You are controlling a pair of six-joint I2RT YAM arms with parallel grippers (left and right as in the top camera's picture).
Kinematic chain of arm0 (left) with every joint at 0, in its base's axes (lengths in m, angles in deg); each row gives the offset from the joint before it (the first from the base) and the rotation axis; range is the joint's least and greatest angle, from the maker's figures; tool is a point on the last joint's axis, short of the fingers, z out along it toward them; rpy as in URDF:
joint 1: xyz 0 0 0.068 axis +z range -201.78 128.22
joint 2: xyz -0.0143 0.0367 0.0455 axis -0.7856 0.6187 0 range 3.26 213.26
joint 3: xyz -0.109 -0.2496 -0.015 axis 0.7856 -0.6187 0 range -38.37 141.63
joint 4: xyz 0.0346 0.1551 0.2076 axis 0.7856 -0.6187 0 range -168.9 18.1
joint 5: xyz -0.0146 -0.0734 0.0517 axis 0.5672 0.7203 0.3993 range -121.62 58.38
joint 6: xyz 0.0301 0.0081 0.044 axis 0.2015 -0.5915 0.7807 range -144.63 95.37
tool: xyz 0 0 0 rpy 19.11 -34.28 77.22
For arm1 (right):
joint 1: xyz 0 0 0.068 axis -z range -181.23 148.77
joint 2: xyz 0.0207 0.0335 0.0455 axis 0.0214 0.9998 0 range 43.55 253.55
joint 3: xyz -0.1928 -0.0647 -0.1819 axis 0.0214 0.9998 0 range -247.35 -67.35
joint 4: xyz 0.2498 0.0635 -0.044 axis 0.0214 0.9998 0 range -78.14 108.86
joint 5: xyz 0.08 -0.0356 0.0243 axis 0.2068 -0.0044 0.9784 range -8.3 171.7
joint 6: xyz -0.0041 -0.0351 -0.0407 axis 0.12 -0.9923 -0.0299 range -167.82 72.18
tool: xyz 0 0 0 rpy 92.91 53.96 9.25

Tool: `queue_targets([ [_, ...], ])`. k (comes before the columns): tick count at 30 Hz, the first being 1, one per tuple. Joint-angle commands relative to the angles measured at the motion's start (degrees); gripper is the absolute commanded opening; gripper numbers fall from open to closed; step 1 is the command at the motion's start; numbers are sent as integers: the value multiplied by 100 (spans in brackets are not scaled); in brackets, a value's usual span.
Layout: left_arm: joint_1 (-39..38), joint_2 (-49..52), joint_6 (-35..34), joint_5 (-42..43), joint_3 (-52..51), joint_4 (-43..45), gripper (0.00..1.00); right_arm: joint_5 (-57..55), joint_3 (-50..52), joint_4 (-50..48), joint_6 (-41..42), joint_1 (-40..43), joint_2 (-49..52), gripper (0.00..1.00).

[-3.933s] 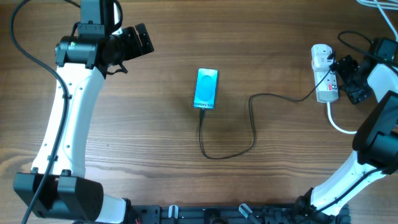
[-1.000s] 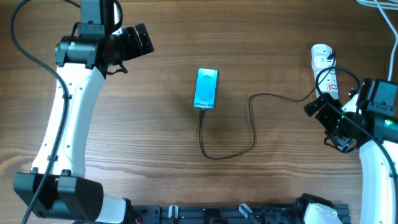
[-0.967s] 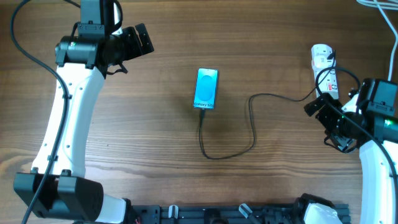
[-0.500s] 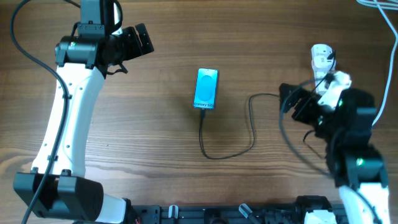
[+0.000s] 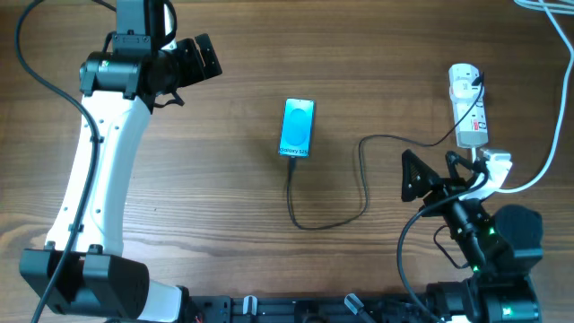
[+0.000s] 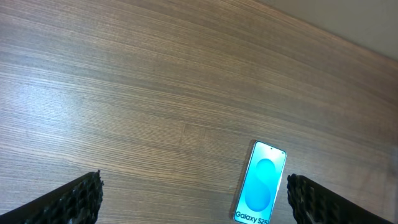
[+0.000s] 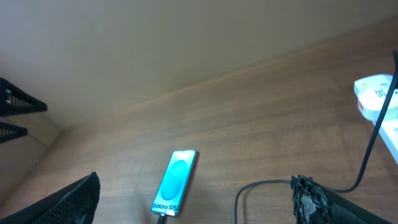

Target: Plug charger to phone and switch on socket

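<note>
The phone [image 5: 298, 127] lies flat mid-table with its cyan screen up; it also shows in the left wrist view [image 6: 261, 183] and the right wrist view [image 7: 175, 182]. The thin black charger cable [image 5: 362, 179] meets the phone's near end, loops right and runs up to the white socket [image 5: 468, 103] at the far right. The socket's end shows in the right wrist view [image 7: 379, 99]. My right gripper [image 5: 414, 178] is open and empty near the front right, facing left. My left gripper [image 5: 202, 56] is open and empty at the far left, well away from the phone.
The socket's thick white cord [image 5: 538, 175] curves down from the strip, out to the right and up past the table's right edge. My right arm's own black wires [image 5: 421, 224] hang near the front right. The table is bare wood.
My right arm has pulled away from the socket and swung down to the front right, its gripper now facing left. The left arm, phone and cable have not moved.
</note>
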Motion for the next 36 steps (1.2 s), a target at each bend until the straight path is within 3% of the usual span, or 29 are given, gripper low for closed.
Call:
queue_targets([
  [1,31,31,-50,-72,-26,9,100,-46,22,-7,-98,-24,-334,100],
  [13,31,31,-50,-72,-26,11,100,7,745,-647,-114,-24,-1547,100],
  [22,31,31,-50,-72,-26,11,100,278,1716,-1862,-101,-24,-2218,100],
  [36,31,31,-50,-72,-26,11,100,208,2273,-2983,-723,-24,-2212,100],
])
